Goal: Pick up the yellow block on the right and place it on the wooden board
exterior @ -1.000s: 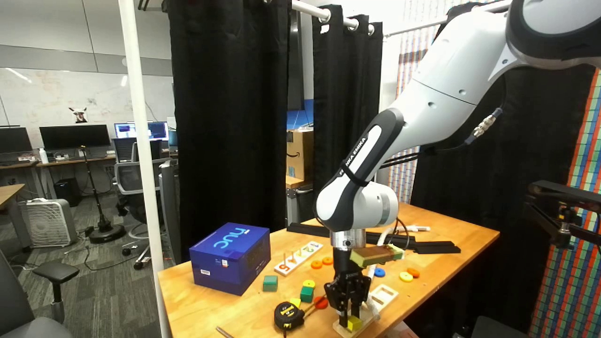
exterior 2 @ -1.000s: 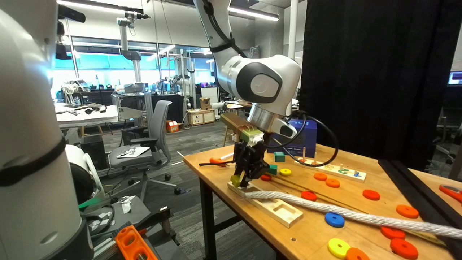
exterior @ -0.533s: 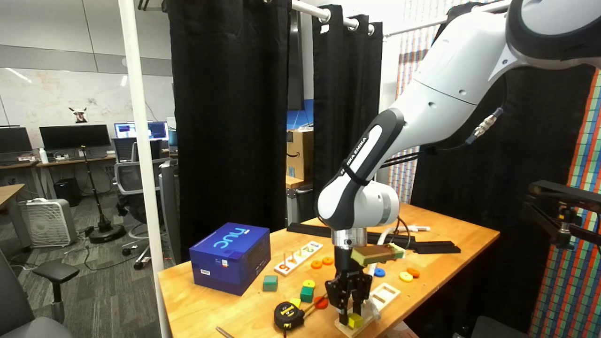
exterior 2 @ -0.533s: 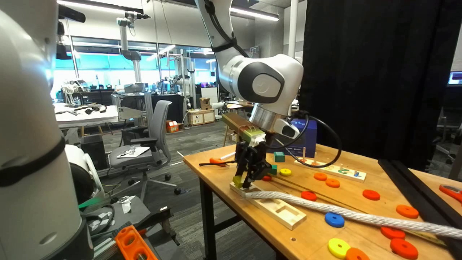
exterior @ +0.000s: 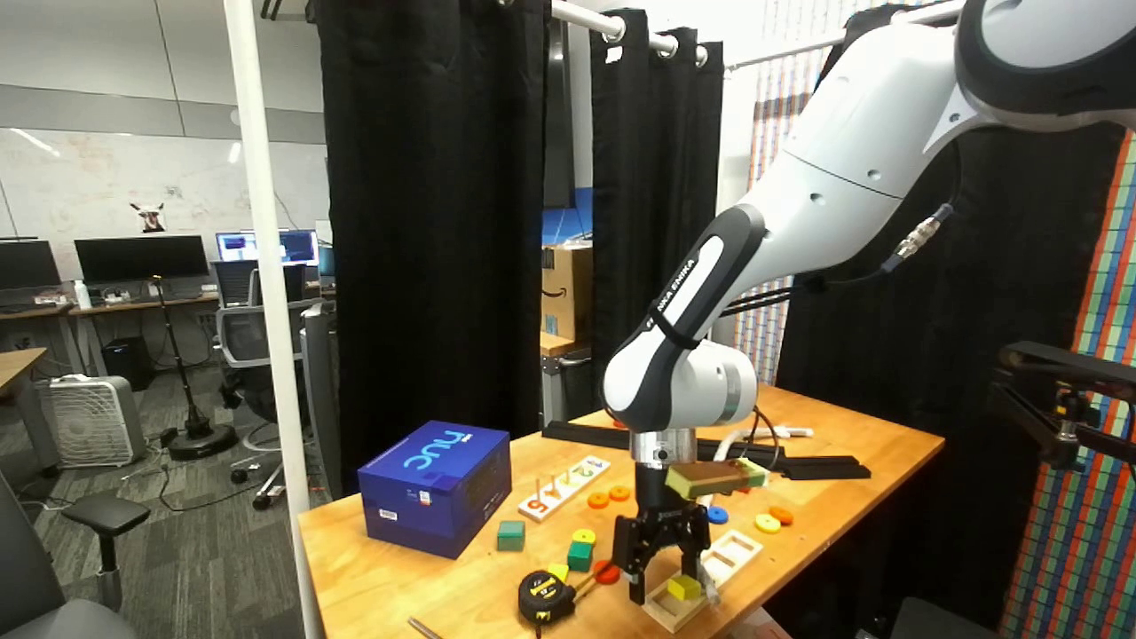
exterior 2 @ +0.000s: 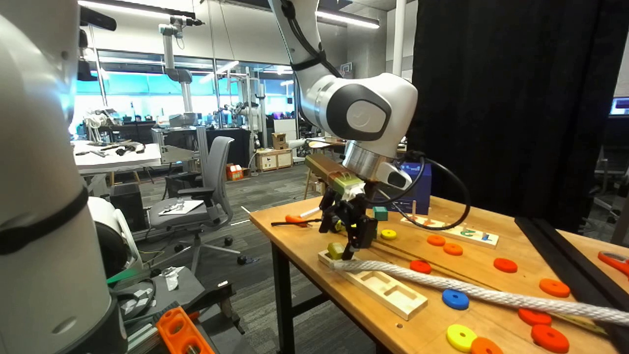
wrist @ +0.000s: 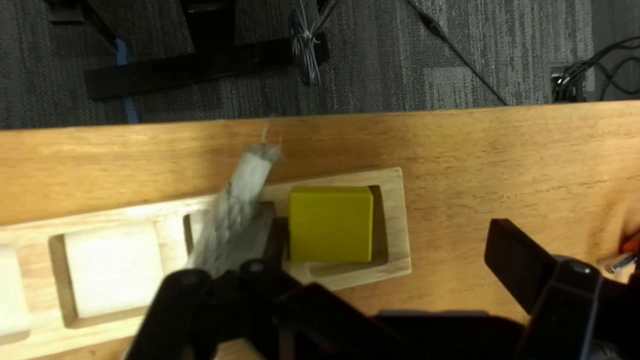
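Note:
The yellow block (wrist: 330,225) sits at the end recess of the wooden board (wrist: 395,200), a little askew to it and overlapping the recess's inner wall. Whether it lies flat cannot be told. My gripper (wrist: 392,245) stands wide open over that end. One finger is close against the block's side in the wrist view, touching or nearly so; the opposite finger (wrist: 520,265) is well apart from it, over bare table. In both exterior views the yellow block (exterior: 683,587) (exterior 2: 336,250) rests on the wooden board (exterior: 735,555) (exterior 2: 410,310) between the spread fingers.
A white rope (exterior 2: 471,290) crosses the board beside the block. The table edge (wrist: 450,117) runs close along the board. Nearby are a tape measure (exterior: 545,595), a green block (exterior: 579,556), another yellow piece (exterior: 558,571) and a red disc (exterior: 607,571).
The gripper has opened and let go of the yellow block, which stays on the board. Gripper, board and block have shifted slightly to the right in both exterior views.

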Controlling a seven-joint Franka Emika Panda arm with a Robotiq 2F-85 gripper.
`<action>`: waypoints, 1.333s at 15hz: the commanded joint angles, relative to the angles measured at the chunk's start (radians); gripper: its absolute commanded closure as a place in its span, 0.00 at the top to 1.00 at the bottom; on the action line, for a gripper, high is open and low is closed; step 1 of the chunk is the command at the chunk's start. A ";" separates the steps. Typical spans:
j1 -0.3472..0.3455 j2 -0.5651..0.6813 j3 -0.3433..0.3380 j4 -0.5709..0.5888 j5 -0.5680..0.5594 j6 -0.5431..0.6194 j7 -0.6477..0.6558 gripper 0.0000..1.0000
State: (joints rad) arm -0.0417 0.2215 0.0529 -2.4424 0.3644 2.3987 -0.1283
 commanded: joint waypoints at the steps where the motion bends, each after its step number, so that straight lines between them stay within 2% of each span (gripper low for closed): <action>1: -0.009 0.003 0.001 0.014 0.020 -0.006 -0.021 1.00; 11: -0.009 -0.017 -0.003 0.013 0.011 -0.027 -0.006 1.00; 16: 0.003 -0.239 -0.035 -0.080 -0.056 -0.133 0.088 1.00; 20: -0.002 -0.447 -0.060 -0.133 -0.159 -0.226 0.191 1.00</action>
State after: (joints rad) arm -0.0447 -0.0293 0.0103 -2.4970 0.2790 2.2338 -0.0177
